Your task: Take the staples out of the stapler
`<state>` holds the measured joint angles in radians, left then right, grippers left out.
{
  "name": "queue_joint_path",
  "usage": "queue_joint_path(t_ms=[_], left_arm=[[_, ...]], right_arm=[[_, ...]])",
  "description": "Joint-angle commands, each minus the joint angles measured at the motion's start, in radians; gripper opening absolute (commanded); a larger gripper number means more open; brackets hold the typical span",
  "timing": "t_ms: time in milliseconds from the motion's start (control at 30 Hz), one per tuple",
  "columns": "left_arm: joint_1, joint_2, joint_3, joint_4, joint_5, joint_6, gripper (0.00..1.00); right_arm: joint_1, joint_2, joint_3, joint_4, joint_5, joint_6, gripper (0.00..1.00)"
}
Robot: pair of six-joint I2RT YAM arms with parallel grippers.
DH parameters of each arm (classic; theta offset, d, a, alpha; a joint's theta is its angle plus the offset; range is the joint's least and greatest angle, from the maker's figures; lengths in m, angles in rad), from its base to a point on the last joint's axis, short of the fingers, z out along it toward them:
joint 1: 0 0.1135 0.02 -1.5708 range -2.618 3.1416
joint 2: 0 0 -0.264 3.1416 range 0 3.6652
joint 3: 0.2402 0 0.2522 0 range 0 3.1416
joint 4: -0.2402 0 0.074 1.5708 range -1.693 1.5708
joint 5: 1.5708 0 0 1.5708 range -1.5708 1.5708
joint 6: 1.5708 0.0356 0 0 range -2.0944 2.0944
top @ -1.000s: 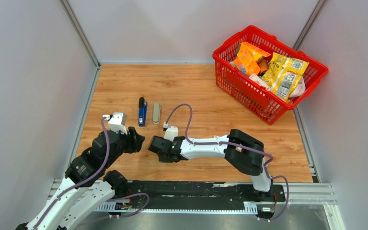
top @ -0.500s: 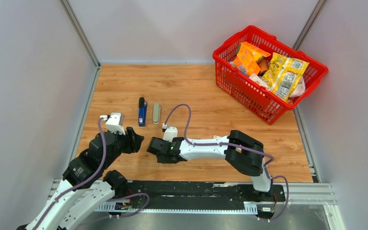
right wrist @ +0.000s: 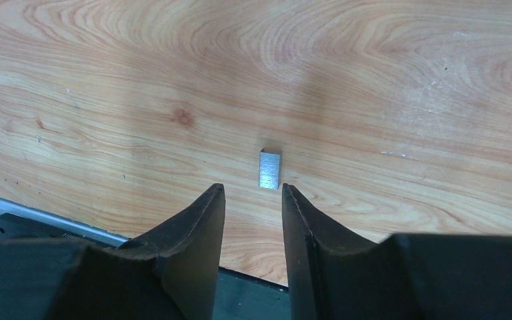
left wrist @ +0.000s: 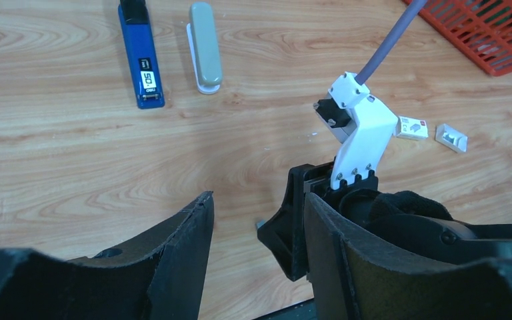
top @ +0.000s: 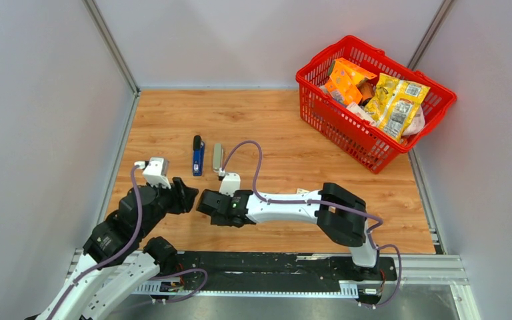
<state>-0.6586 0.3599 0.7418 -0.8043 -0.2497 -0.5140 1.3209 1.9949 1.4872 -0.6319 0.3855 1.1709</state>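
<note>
A short strip of staples (right wrist: pixel 270 169) lies flat on the table (right wrist: pixel 373 80) at the centre of the right wrist view. It sits just above the tips of the right gripper (right wrist: pixel 251 193), in line with their gap. Those fingers stand narrowly apart and hold nothing. The left gripper (left wrist: pixel 253 203) is spread wide and empty, with the right one's tip facing it. The blue stapler (left wrist: pixel 141 57) lies at upper left, beside a grey bar (left wrist: pixel 205 45).
</note>
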Motion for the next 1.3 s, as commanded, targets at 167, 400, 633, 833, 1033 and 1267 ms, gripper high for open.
queue_joint_path(t_ms=[167,400,633,833,1033,1267], left_arm=[[-0.001,-0.039,0.048,-0.009,-0.016,0.025,0.61],[-0.001,-0.058,0.051,-0.016,-0.040,0.032,0.61],[-0.001,-0.076,0.044,-0.019,-0.051,0.032,0.61],[-0.001,-0.088,0.042,-0.021,-0.057,0.031,0.61],[-0.001,-0.102,0.041,-0.022,-0.063,0.031,0.62],[-0.001,-0.105,0.039,-0.022,-0.063,0.031,0.62]], right_arm=[[0.011,0.070,0.079,-0.038,0.041,-0.002,0.40],[0.015,0.105,0.110,-0.061,0.047,-0.002,0.40],[0.026,0.157,0.168,-0.126,0.061,-0.007,0.39],[0.037,0.199,0.222,-0.206,0.101,-0.005,0.38],[0.037,0.222,0.240,-0.233,0.110,0.001,0.36],[0.037,0.235,0.252,-0.267,0.133,0.006,0.32]])
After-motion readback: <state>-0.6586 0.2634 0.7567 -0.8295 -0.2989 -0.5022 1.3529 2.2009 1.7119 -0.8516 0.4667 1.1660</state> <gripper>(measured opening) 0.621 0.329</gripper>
